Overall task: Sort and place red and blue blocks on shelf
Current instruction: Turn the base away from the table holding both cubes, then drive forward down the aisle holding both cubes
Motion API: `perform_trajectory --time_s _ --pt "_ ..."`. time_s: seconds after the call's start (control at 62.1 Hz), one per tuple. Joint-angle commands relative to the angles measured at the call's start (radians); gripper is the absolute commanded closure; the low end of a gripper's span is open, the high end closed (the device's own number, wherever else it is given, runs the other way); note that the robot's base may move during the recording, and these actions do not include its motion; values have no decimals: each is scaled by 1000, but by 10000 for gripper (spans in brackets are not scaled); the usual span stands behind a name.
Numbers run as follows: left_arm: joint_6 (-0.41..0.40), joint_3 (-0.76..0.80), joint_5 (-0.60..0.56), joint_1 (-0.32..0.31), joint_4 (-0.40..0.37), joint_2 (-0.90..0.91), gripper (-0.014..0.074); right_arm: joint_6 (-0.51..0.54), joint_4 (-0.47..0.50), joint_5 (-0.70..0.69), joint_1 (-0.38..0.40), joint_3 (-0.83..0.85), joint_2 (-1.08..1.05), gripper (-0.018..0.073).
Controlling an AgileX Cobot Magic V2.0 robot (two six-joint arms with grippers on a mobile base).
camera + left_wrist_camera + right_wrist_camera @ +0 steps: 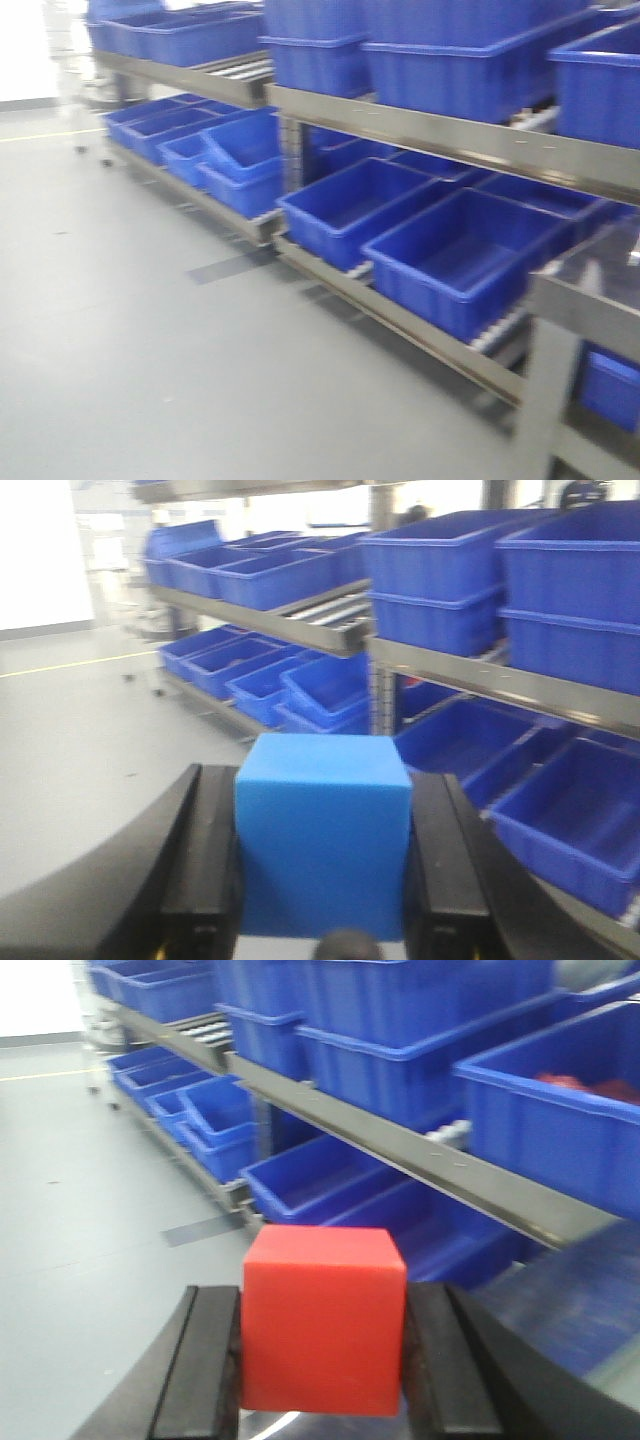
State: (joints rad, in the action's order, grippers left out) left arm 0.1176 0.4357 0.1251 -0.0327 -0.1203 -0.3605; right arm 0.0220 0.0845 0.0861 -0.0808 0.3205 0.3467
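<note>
In the left wrist view my left gripper (322,865) is shut on the sky-blue block (322,830), which fills the gap between both black fingers (205,865). My right gripper (322,1350) is shut on the bright red block (322,1315), pressed between its two black fingers (445,1360). The shelf (450,135) of grey steel rails runs from upper left to right in the exterior view, and its rail (420,1155) passes above the red block in the right wrist view. Neither gripper shows in the exterior view.
Several large dark-blue bins (460,255) sit on the lower and upper tiers (440,55). One bin at the right (560,1115) holds something red. Grey floor (130,340) spreads to the left, with a steel post (540,400) near the right.
</note>
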Motion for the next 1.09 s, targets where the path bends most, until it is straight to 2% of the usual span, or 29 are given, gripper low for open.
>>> perform_trajectory --time_s 0.0,1.079 --pt "-4 37 -93 -2 -7 -13 471 4 -1 -86 6 30 4 511" --pt "-4 37 -93 -2 -7 -13 471 4 -1 -86 6 30 4 511"
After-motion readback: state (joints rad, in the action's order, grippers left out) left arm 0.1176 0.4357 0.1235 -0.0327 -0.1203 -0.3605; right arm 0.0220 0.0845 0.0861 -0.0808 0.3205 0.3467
